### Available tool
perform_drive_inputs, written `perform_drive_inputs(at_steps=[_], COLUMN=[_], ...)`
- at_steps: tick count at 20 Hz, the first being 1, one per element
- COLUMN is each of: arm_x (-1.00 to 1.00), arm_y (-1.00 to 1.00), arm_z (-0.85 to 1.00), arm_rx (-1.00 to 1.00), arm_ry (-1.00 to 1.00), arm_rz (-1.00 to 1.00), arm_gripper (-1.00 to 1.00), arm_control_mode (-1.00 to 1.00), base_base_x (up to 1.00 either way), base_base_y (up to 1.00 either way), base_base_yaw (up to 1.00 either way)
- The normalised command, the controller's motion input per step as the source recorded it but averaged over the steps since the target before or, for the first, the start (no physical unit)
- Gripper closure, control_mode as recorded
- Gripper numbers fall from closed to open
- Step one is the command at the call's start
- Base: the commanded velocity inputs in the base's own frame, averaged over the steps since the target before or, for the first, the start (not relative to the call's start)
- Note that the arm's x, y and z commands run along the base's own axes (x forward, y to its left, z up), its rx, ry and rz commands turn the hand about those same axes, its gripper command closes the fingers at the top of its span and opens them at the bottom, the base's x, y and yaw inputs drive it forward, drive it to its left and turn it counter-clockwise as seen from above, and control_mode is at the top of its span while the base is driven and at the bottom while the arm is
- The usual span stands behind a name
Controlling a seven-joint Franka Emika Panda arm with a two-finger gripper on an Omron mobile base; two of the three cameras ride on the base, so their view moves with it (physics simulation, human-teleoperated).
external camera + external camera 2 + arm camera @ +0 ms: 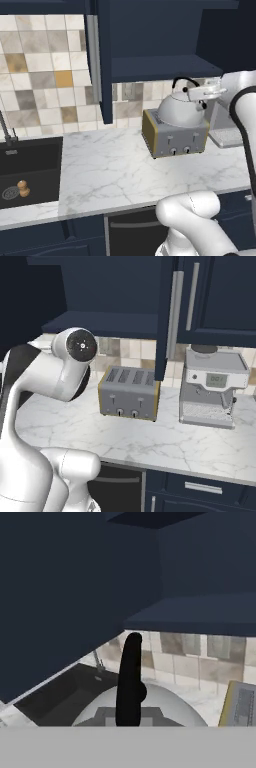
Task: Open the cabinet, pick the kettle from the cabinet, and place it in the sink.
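- The kettle is held upright in the air, in front and to the left of the toaster, below the open cabinet.
- Its black handle is pinched by the nearly shut tool.
- The spout is pointed toward 3 o'clock.
- The sink is seen at 9 o'clock on the bench.

light: even, soft rendered light falling from above | shadows: cabinet interior staying dim; toaster casting faint shade on surface | quality: hand view looking coarse, slightly blurred
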Motion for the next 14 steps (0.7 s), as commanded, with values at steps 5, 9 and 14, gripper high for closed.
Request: perform_drive_inputs(at_steps=[5,9,14], arm_x=[0.08,0.12,0.09], arm_y=[0.16,0.17,0.17], arm_z=[-0.27,-0.30,-0.28], arm_rx=[0.00,0.00,0.00], arm_ry=[-0.04,-0.08,-0.12], arm_rz=[0.25,0.25,0.21], arm_gripper=[1.00,1.00,1.00], arm_control_mode=[-1.00,-1.00,-1.00], base_base_x=[0.00,0.00,0.00], base_base_y=[0.00,0.00,0.00], base_base_yaw=[0.00,0.00,0.00])
